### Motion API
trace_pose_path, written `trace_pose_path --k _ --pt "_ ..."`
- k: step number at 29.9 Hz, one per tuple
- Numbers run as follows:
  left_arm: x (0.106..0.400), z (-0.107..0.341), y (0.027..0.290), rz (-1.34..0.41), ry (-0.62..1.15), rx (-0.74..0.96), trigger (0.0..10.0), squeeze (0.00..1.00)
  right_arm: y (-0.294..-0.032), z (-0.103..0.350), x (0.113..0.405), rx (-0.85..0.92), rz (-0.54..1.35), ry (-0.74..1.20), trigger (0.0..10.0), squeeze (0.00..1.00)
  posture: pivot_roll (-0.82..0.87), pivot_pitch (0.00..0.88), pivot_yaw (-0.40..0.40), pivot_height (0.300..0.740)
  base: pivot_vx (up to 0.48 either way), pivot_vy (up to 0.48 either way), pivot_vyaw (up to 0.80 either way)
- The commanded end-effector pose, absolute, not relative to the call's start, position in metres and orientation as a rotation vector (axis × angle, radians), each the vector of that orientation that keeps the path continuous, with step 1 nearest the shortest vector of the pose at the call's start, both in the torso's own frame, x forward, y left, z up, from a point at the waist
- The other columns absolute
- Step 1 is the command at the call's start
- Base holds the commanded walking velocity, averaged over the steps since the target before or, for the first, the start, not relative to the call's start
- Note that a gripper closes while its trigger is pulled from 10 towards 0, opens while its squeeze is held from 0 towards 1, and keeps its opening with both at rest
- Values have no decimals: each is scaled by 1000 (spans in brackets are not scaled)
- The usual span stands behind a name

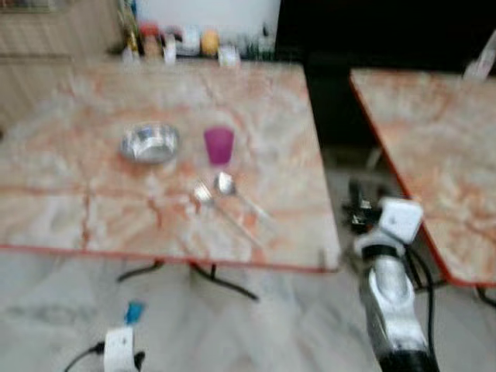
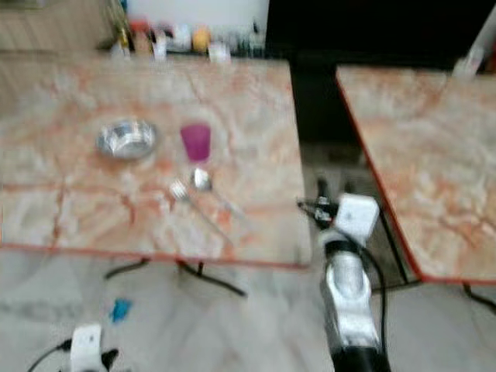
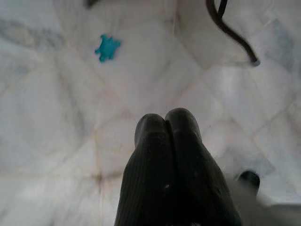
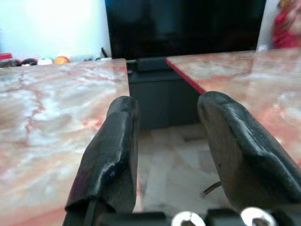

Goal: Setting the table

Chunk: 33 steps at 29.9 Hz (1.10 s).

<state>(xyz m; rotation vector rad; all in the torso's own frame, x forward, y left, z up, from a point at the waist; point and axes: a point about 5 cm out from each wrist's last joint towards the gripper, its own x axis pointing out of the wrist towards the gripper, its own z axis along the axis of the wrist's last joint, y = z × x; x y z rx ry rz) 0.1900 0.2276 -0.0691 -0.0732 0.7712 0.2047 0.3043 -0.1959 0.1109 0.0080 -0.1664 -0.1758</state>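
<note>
Right gripper [image 4: 167, 155] — fingers parted, empty, in the gap between two marble-patterned tables [image 1: 62, 209]. Head views, blurred: steel bowl [image 1: 149, 143], purple plastic cup [image 1: 218, 145], fork [image 1: 205, 194] and spoon [image 1: 225, 184] on the left-hand table, well left of it. Left gripper [image 3: 167, 141] — closed over pale floor.

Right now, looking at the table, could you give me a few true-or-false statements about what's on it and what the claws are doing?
1. The purple cup stands beside the metal bowl. True.
2. The fork lies inside the bowl. False: it lies on the table next to the spoon.
3. The right claw holds the cup. False: it is open and empty, at the gap between two tables.
4. The left claw is shut, over the floor. True.
</note>
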Motion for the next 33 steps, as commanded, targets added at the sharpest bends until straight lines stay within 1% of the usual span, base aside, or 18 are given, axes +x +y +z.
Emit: trace_pose_path --k 1,6,13,22,33 --pt "186 -71 229 211 793 -69 10000 0 -190 118 308 22 -158 -191 10000 0 106 58 -73 740 0 368 0" --pt "187 -71 227 205 790 -71 10000 0 -189 120 310 21 -155 -192 10000 0 113 77 -77 740 0 372 0" --pt "181 -74 229 221 802 -77 10000 0 -184 118 310 25 -142 -185 10000 0 110 99 -80 740 0 371 0" --pt "181 -74 227 220 807 -80 10000 0 -188 121 312 14 -149 -189 10000 0 103 103 -79 740 0 370 0" --pt "184 -73 228 220 802 -78 10000 0 -186 121 312 18 -144 -188 10000 0 107 106 -76 740 0 372 0"
